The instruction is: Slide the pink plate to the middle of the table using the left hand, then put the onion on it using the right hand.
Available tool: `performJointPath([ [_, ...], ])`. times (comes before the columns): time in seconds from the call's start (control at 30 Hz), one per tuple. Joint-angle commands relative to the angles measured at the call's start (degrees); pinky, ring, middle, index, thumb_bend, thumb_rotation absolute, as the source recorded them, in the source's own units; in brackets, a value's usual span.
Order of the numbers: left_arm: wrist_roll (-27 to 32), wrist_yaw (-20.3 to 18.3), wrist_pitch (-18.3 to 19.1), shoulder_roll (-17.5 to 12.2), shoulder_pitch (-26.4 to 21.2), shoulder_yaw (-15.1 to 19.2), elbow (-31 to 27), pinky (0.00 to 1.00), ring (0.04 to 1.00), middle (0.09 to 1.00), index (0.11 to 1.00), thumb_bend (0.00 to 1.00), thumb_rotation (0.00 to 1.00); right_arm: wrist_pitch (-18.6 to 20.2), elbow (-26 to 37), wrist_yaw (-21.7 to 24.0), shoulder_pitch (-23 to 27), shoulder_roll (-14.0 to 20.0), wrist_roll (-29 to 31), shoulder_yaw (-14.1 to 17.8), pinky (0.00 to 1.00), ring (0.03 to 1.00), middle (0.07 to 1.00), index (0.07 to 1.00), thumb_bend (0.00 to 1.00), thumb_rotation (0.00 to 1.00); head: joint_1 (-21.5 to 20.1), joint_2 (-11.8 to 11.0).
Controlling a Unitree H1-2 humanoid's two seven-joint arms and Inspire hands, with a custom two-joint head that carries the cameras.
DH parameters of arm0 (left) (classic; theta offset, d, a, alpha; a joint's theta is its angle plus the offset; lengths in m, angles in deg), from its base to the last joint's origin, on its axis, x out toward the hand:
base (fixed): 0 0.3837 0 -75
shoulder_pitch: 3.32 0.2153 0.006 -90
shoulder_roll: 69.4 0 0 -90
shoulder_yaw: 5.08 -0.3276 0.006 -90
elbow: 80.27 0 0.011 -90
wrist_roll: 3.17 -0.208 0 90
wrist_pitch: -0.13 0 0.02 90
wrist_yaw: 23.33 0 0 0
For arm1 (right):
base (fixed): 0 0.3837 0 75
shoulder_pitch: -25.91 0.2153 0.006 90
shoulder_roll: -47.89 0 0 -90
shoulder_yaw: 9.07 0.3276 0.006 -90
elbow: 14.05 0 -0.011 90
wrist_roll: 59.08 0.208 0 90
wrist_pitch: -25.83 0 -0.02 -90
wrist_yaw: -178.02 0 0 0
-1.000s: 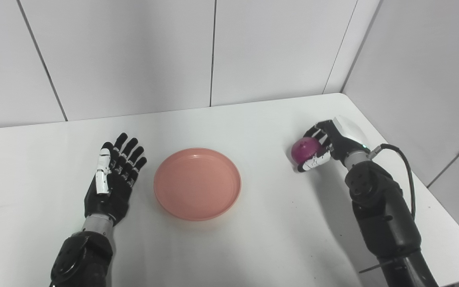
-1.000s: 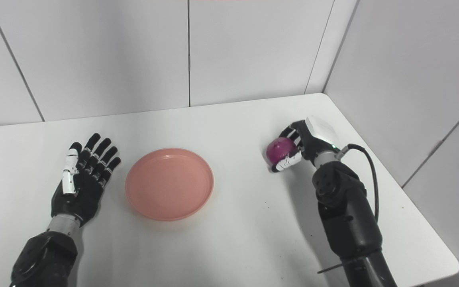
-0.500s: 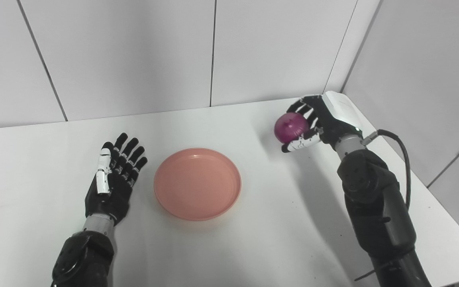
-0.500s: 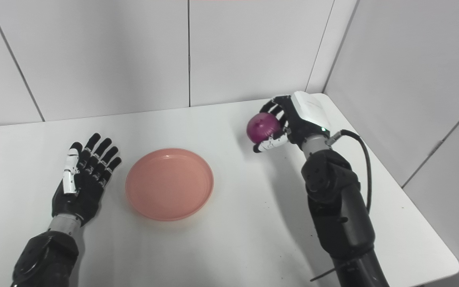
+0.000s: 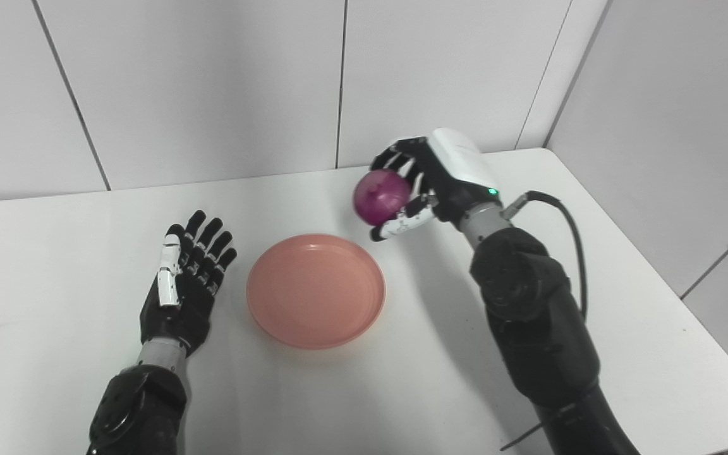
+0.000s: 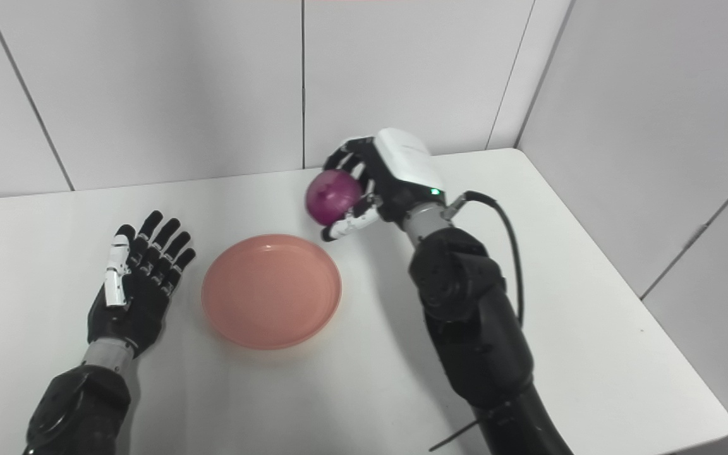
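Your right hand (image 5: 430, 183) grips the onion (image 5: 380, 196) in the air, just beyond the far right rim of the pink plate (image 5: 315, 290); your left hand (image 5: 184, 284) rests released to the plate's left. Let go too high and the onion may roll off.

We see two glossy black jointed arms rising from the bottom edge of the frame, with round bulged housings behind the wrists and short silver-grey metal wrist collars. The left hand (image 5: 181, 287), lower left, is matte black with segmented fingers and one white finger-like segment (image 5: 165, 272) along its left edge. The right hand (image 5: 430, 183), upper centre, has a white plastic back cover (image 5: 459, 158), a small green LED (image 5: 493, 191) and a black-tipped white thumb (image 5: 399, 222). A black cable (image 5: 569, 227) loops off its wrist.
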Motion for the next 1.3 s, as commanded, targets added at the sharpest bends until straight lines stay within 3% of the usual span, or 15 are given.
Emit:
performJointPath([
  [0.0,-1.0,1.4,1.9,0.8,1.1,-0.8,-0.2,0.95,0.944,0.949,0.939,0.38,1.00,-1.7,0.5,-1.8,2.8,-0.2,-0.2,-0.8,0.26,0.355,0.431,0.526,0.52,0.00,1.0,0.2],
  [0.2,-1.4,2.5,2.7,1.4,1.3,-1.6,-1.5,0.94,0.947,0.954,0.945,0.37,1.00,-2.0,-0.4,-2.9,2.9,-2.5,-0.3,-4.0,0.22,0.306,0.413,0.525,0.52,0.00,3.0,0.8],
  [0.43,-1.5,2.7,2.2,1.6,1.5,-2.1,-1.6,0.95,0.943,0.948,0.940,0.38,1.00,-1.5,-1.4,-3.0,2.0,-3.5,-1.0,-6.8,0.22,0.321,0.416,0.522,0.52,0.00,3.8,1.1],
  [1.0,-1.9,3.5,2.1,2.2,1.5,-2.4,-1.8,0.95,0.946,0.947,0.936,0.37,1.00,-1.5,-4.1,-2.2,-2.0,-2.6,-1.7,-10.1,0.20,0.294,0.403,0.519,0.52,0.00,5.3,1.4],
  [1.1,-2.1,3.4,1.8,2.1,1.5,-2.6,-1.7,0.95,0.949,0.951,0.940,0.38,1.00,-1.5,-4.8,-2.0,-2.1,-2.3,-2.1,-10.8,0.18,0.276,0.468,0.488,0.53,0.00,5.5,1.4],
  [1.27,-2.1,3.9,2.1,2.4,1.5,-2.5,-2.0,0.95,0.945,0.946,0.935,0.38,1.00,-2.1,-5.9,-2.6,-2.4,-1.9,-3.3,-12.1,0.19,0.292,0.406,0.517,0.52,0.00,5.6,1.5],
])
